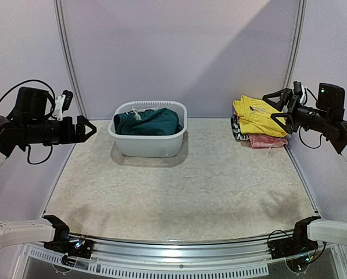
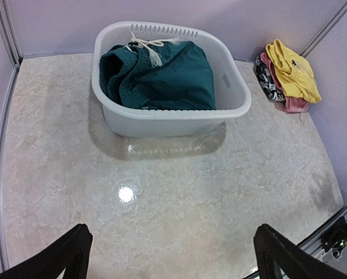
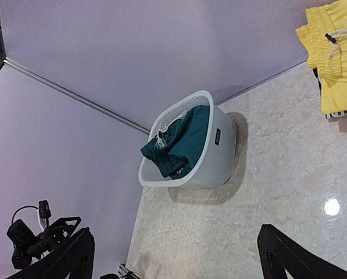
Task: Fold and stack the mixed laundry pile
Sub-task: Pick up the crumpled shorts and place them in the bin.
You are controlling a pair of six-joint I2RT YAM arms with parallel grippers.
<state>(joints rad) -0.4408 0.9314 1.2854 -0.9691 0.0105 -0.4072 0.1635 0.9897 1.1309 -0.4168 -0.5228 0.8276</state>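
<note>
1. Nearest the top camera I see the arm bases [image 1: 63,235] bolted to the metal rail [image 1: 173,251] at the near edge of the table [image 1: 179,192].
2. Same view: the left gripper [image 1: 87,129] hangs above the table's left edge, jaws spread, holding nothing. The right gripper [image 1: 273,106] hangs at the far right, jaws spread, just beside the yellow garment [image 1: 257,115]; it does not touch the cloth.
3. Same view: the white tub [image 1: 147,142] stands at far centre-left. The teal shorts [image 1: 150,122] lie bunched inside it.
4. Same view: the yellow garment tops a stack in the far right corner, over a pink garment [image 1: 266,140] and a black-and-white patterned garment [image 1: 238,131].
5. Left wrist view: both black fingertips sit at the bottom corners, wide apart, with only bare table between them. The tub stands well beyond them. The shorts fill most of it, with the white drawstring [image 2: 147,43] lying loose at the far rim. The stack sits against the right wall.
6. Right wrist view: the fingertips are again wide apart and grip nothing. The tub with the shorts is well ahead of them, and the yellow garment's waistband shows at the upper right edge.
</note>
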